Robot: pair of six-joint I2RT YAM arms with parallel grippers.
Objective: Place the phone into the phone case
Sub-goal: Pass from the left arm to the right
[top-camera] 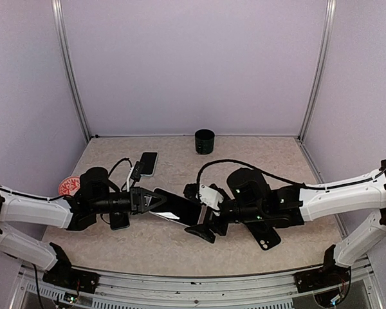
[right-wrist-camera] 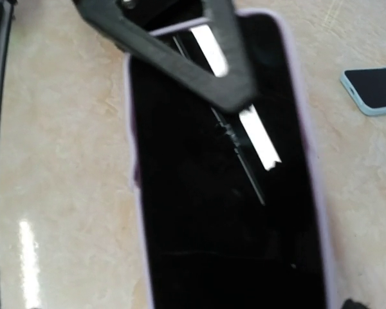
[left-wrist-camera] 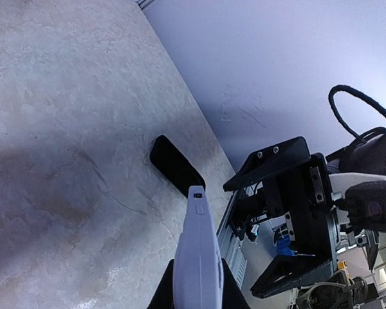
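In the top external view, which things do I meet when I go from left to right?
Red round disc, half-hidden dark phone, pale-cased phone, held phone, black cup, flat black case or phone.

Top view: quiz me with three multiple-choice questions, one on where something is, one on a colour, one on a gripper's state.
1. Where is the cup?
A. at the table's near edge
B. at the far edge of the table
C. on top of an arm

2. What colour is the disc at the table's left side?
A. red and white
B. blue
C. green

3. How is the right gripper?
A. shut on the cup
B. shut on nothing
C. open

Answers:
1. B, it stands right at the far edge.
2. A, it shows a red pattern on white.
3. C, it stands wide open by the phone that the left gripper holds.
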